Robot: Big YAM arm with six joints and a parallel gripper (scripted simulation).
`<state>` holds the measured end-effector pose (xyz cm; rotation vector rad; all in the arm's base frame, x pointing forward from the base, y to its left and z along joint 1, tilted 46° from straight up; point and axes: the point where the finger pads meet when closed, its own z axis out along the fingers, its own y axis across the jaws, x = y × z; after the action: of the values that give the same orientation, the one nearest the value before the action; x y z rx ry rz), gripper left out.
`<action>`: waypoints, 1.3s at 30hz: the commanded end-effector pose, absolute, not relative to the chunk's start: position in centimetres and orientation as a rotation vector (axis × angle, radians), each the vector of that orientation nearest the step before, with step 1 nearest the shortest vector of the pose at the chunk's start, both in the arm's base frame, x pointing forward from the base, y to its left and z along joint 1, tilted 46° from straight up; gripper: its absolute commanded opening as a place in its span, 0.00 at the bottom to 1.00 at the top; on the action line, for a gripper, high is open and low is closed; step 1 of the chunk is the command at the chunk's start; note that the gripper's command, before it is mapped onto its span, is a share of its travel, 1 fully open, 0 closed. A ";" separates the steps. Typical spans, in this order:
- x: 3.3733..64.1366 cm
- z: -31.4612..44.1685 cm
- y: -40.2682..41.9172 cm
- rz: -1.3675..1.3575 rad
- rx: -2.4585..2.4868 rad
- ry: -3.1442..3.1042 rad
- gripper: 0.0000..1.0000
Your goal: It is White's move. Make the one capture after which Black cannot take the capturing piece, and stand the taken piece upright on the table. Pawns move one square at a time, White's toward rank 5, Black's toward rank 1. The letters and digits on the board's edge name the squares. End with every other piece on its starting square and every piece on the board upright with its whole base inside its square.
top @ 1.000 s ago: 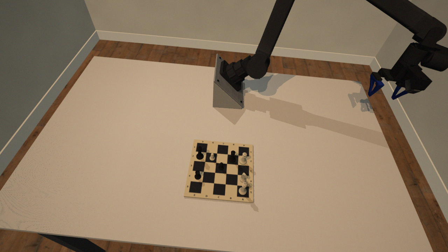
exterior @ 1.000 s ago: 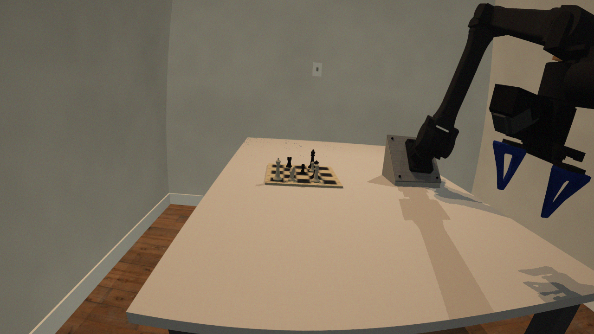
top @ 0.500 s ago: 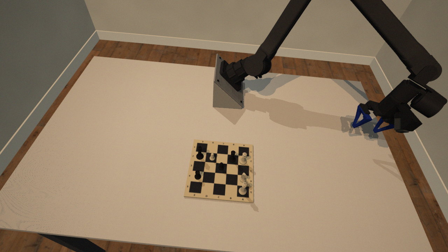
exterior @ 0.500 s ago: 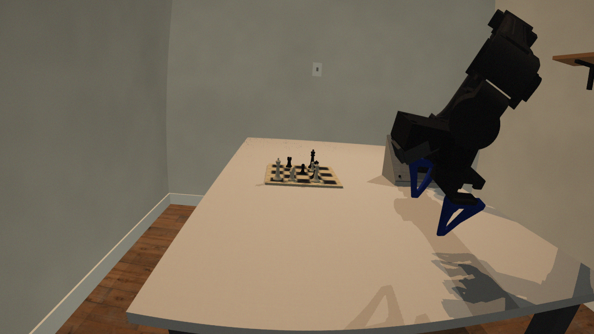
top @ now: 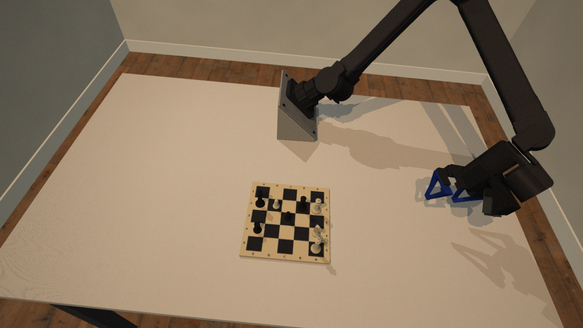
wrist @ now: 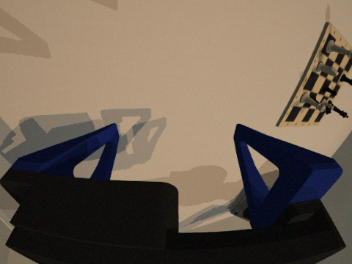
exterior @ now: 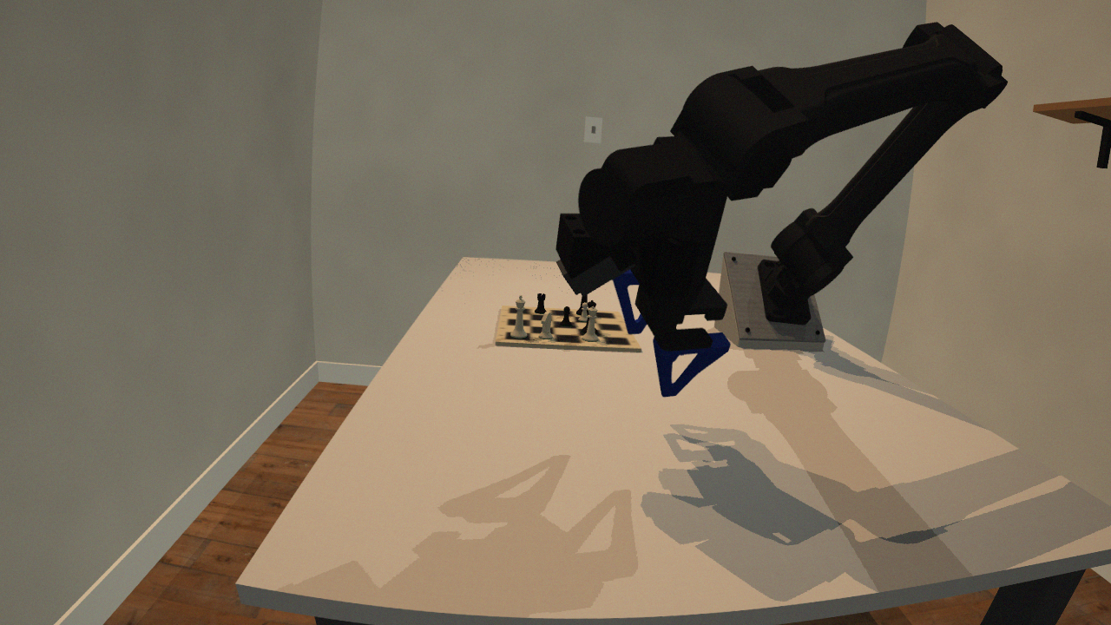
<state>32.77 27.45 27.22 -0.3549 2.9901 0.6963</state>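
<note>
The chessboard (top: 291, 258) (exterior: 621, 345) (wrist: 297, 94) holds upright pieces. A tall black piece (top: 260, 202) is on E2, a white pawn (top: 276, 204) on D2, a black crowned piece (top: 302, 203) on B2 and a white crowned piece (top: 316, 209) (exterior: 592, 326) on A2. A black pawn (top: 287, 217) (exterior: 566, 316) is on C3, a black rook (top: 257, 228) (exterior: 540, 304) on E4, a white knight (top: 317, 232) (exterior: 547, 326) on A4 and a white king (top: 315, 247) (exterior: 519, 319) on A5. My gripper (top: 439, 199) (exterior: 651, 364) (wrist: 176, 130) is open and empty, above the table beyond the board's A side.
The arm's grey wedge base (top: 295, 126) (exterior: 777, 334) stands on the table (top: 163, 163) (exterior: 435, 435) behind the board's rank 1 side. The table's right edge is near the gripper in the top view. In the exterior view a finger partly hides the area beside the board.
</note>
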 end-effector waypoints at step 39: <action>40.2 6.4 -2.9 1.097 -0.732 2.701 1.00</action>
<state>40.08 -0.22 7.78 -0.6530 2.7838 1.0807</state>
